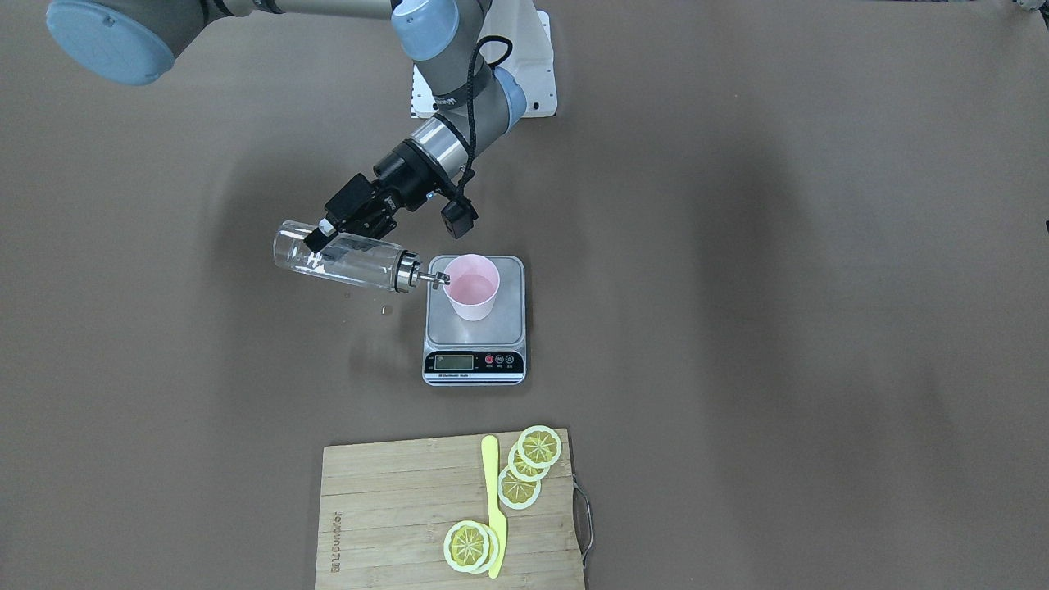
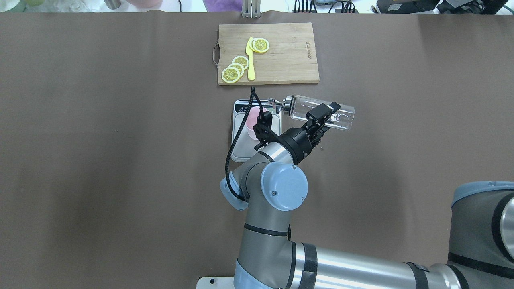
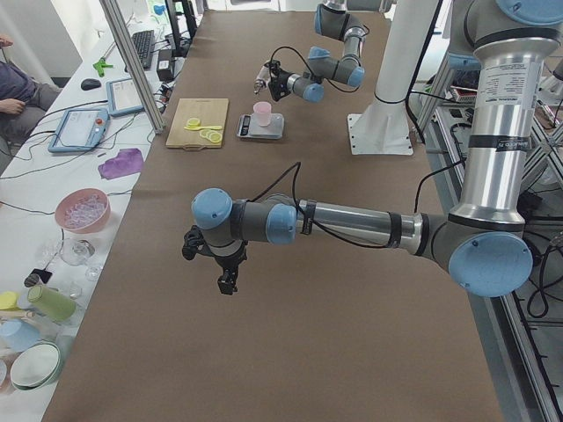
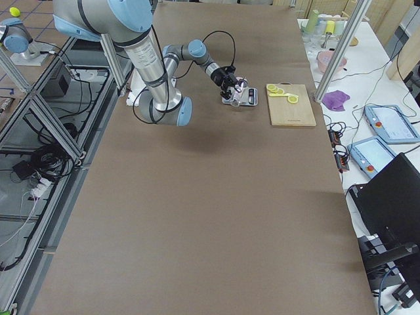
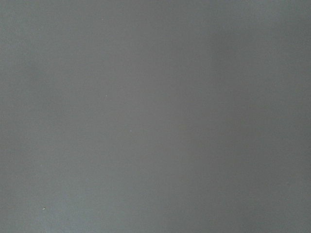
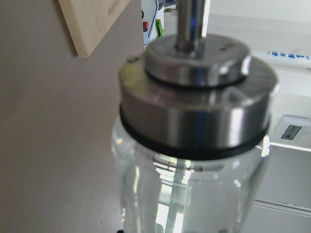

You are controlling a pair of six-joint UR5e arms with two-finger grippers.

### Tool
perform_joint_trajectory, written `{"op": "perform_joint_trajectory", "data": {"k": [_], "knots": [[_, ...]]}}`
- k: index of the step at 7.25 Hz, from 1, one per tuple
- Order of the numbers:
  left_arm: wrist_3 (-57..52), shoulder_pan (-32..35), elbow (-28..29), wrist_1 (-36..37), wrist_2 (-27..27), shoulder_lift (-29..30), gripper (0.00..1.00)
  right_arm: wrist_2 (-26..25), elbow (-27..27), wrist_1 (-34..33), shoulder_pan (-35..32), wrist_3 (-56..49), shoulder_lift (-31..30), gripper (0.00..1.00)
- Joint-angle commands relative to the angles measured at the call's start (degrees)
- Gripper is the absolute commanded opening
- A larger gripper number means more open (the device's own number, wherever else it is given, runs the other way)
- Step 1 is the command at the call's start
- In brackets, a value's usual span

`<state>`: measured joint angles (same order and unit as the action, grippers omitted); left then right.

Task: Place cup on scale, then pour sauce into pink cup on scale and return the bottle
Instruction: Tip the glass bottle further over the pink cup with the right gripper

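Cup (image 1: pixel 473 287): stands upright on the steel platform of the scale (image 1: pixel 501 326), toward the edge away from the display strip and nearer the side where the bottle hangs. Bottle (image 1: pixel 348 260): hangs in the air just beside the scale, on the robot's right of it, lying close to level. Points its silver spout (image 1: pixel 432 279) at the scale, with the tip right at the cup's rim, above the platform. Looks clear along its whole length; cannot tell what is inside, nor whether anything lies in the cup. Right gripper (image 1: pixel 334 238): reaches in from the robot's side of the scale, jaws clenched across the glass body toward its base end, far from the cap. Left gripper (image 3: pixel 215 259): hovers high over bare worktop (image 1: pixel 737 328), well apart from the scale, toward the robot's left end. Shows only in the side view, so cannot tell whether its jaws are clenched or released; its wrist view gives nothing but plain grey surface. Cutting board (image 1: pixel 385 508): lies flat beyond the scale's display end, near but not touching. Carries lemon slices (image 1: pixel 524 471) and a yellow knife (image 1: pixel 494 508).
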<state>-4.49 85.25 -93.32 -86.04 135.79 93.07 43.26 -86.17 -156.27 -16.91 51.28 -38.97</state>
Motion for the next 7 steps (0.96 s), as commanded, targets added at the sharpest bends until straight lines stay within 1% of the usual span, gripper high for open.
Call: {"op": "perform_joint_trajectory", "data": {"k": [1, 3, 4, 5, 7], "knots": [[0.00, 0.00, 0.07, 0.00, 0.00, -0.08, 0.99, 0.68, 0.74, -2.19, 0.04, 0.93, 0.91, 0.00], [0.00, 0.00, -0.02, 0.00, 0.00, -0.08, 0.99, 0.86, 4.41, -4.47, 0.04, 3.12, 3.27, 0.00], [0.00, 0.00, 0.07, 0.00, 0.00, -0.08, 0.99, 2.43, 5.91, -5.44, 0.13, 3.56, 4.77, 0.00], [0.00, 0.00, 0.07, 0.00, 0.00, -0.08, 0.99, 2.61, 6.89, -7.02, 0.21, 5.31, 5.13, 0.00], [0.00, 0.00, 0.15, 0.00, 0.00, -0.08, 0.99, 3.32, 9.17, -7.56, 0.39, 6.98, 5.66, 0.00]]}}
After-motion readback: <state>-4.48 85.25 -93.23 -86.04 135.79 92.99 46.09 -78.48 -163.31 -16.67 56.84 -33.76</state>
